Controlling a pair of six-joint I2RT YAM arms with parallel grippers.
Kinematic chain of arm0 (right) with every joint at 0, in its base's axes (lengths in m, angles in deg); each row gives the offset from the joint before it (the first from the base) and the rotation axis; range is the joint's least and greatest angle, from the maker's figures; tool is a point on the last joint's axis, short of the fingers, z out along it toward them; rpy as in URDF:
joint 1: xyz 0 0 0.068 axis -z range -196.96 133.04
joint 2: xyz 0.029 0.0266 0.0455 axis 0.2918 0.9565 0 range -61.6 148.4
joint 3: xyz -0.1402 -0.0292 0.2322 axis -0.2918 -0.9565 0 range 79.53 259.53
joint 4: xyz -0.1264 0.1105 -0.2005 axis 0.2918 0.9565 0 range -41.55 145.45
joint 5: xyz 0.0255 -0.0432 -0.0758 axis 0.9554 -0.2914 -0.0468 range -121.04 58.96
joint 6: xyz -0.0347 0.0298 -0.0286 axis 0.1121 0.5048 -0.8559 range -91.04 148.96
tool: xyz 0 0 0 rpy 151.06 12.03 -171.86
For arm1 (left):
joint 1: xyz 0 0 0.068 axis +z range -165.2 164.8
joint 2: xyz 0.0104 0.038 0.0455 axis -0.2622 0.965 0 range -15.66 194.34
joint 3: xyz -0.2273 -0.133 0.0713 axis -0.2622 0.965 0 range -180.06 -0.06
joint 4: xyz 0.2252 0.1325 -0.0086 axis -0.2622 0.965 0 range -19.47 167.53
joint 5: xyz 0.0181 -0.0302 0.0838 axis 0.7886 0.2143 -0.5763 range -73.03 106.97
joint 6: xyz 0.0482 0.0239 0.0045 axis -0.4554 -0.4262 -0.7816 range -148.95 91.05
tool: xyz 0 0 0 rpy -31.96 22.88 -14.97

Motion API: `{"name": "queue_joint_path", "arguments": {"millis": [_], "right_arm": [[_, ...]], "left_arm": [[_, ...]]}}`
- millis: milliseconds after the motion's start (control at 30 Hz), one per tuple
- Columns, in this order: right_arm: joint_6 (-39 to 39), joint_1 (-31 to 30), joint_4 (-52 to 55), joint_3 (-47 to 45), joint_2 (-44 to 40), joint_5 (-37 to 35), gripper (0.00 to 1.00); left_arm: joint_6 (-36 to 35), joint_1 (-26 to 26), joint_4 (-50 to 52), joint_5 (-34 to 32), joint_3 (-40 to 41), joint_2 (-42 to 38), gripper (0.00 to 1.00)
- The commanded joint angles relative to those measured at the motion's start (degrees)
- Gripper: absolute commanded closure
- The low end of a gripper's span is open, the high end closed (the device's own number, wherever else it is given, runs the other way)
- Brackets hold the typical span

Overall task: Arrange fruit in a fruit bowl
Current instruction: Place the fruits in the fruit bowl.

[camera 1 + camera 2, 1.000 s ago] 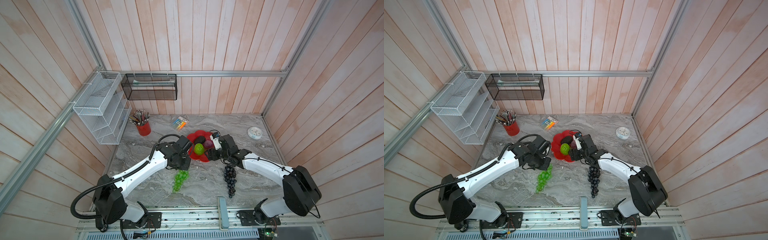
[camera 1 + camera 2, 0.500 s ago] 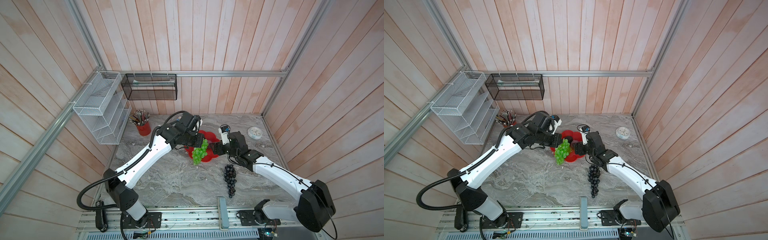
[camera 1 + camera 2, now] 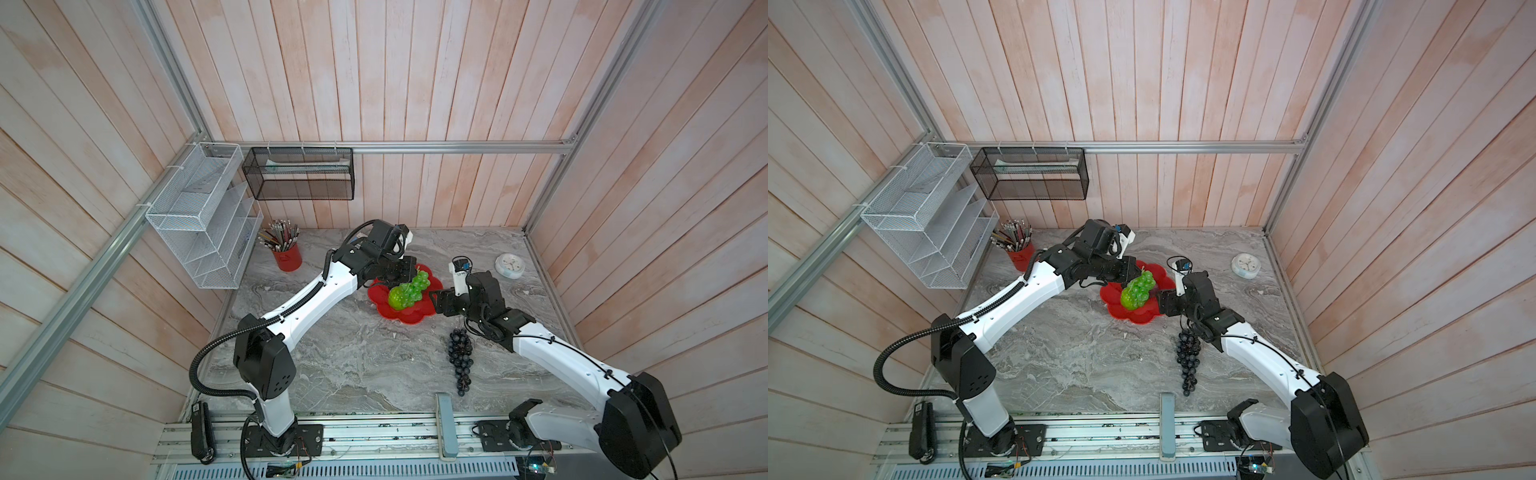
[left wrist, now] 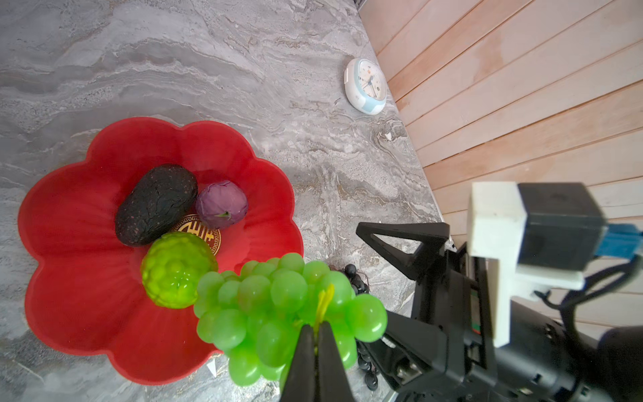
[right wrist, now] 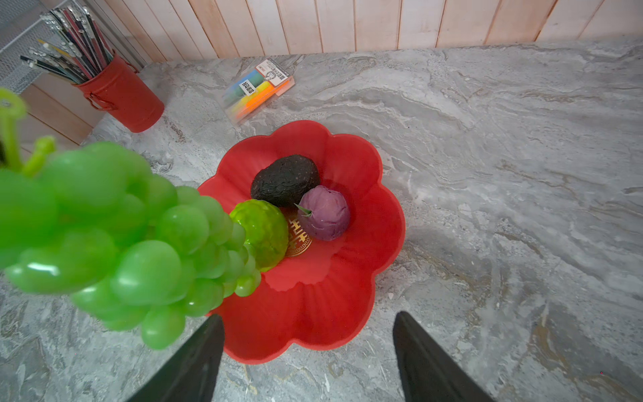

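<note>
Outstretched left gripper (image 4: pixel 316 325) pinches the bright green plastic grape bunch (image 4: pixel 278 306) by its stem over the scalloped glossy red dish (image 4: pixel 69 209); right gripper (image 5: pixel 308 315) gapes alongside.

The green grape bunch (image 4: pixel 288 306) is gleaming like smooth, translucent, glossy plastic. The red fruit bowl (image 4: pixel 80 215) is shining slick and glossy, with its gold emblem (image 4: pixel 205 233) glinting. The black-green avocado (image 4: pixel 156 205) is showing a matt, rough, cracked skin. The small purple fruit (image 4: pixel 221 204) is looking dull, while the bumpy lime-green fruit (image 4: pixel 175 269) is glistening. The grey marbled table (image 5: pixel 487 139) is giving off a soft sheen. At its back left corner, the red pencil cup (image 5: pixel 121 97) is looking like painted metal. The pale wood-plank walls (image 3: pixel 415 83) are appearing matt.
</note>
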Motion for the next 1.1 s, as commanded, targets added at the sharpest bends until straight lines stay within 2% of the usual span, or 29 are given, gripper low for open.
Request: {"name": "queue_joint_path", "arguments": {"millis": [0,333,600,900,1067], "right_arm": [[-0.09,0.26,-0.42,-0.24,0.01,-0.14,0.23],[-0.32,0.27,-1.05,0.49,1.07,0.83,0.24],[-0.51,0.3,-2.22,1.72,4.59,4.47,0.24],[-2.22,0.05,-3.71,5.25,9.68,7.87,0.25],[-2.71,-0.49,-4.28,6.98,12.58,9.25,0.26]], "left_arm": [[0.84,0.73,-4.36,2.69,2.42,0.43,1.0],[2.57,2.33,-8.26,3.11,12.18,-4.74,1.0],[2.97,6.32,-10.83,3.43,19.38,-8.64,1.0],[2.17,9.94,-13.5,4.29,22.52,-7.97,1.0],[0.98,11.69,-14.31,5.03,21.5,-5.27,1.0]]}}
